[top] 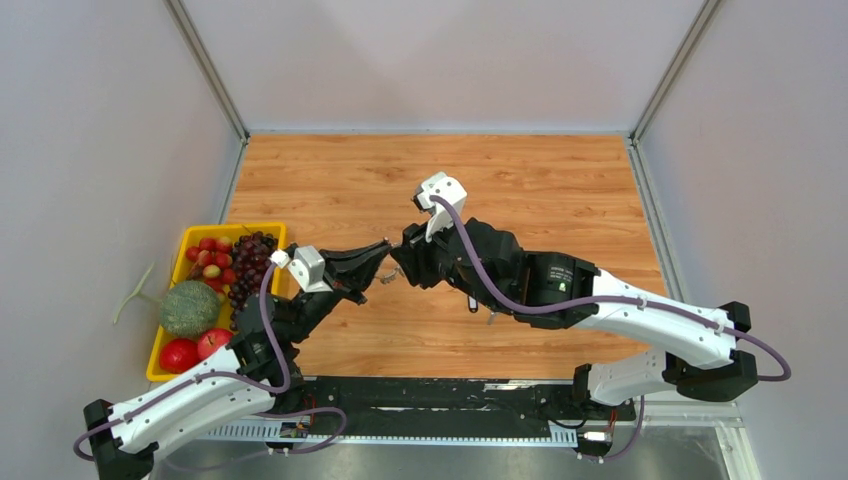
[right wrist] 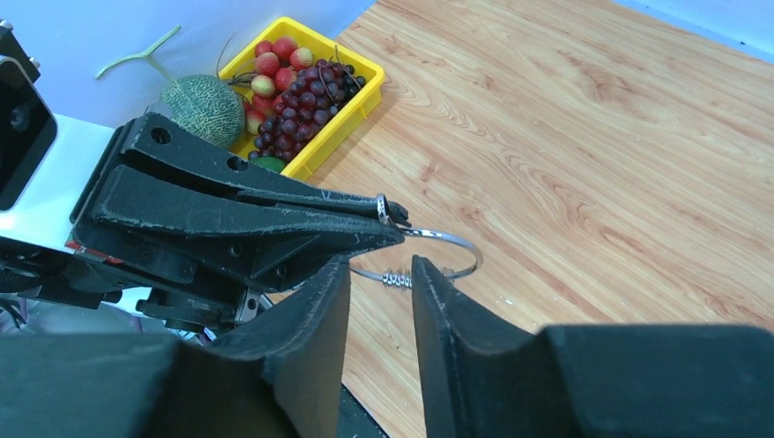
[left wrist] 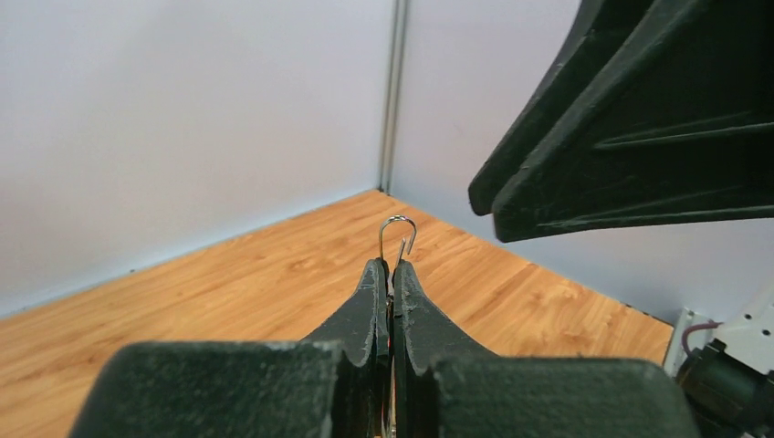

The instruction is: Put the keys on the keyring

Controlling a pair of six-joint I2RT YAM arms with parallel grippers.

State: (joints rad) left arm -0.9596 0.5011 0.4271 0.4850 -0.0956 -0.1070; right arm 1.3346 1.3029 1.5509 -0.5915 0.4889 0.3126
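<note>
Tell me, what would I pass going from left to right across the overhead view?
In the yellow tray: melon → grapes → left claw, shut on the keyring → right claw, open.

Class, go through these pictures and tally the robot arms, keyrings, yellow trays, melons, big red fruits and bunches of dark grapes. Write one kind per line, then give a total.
robot arms: 2 (left arm, right arm)
keyring: 1
yellow tray: 1
melon: 1
big red fruits: 2 ()
grape bunch: 1
Total: 8
</note>
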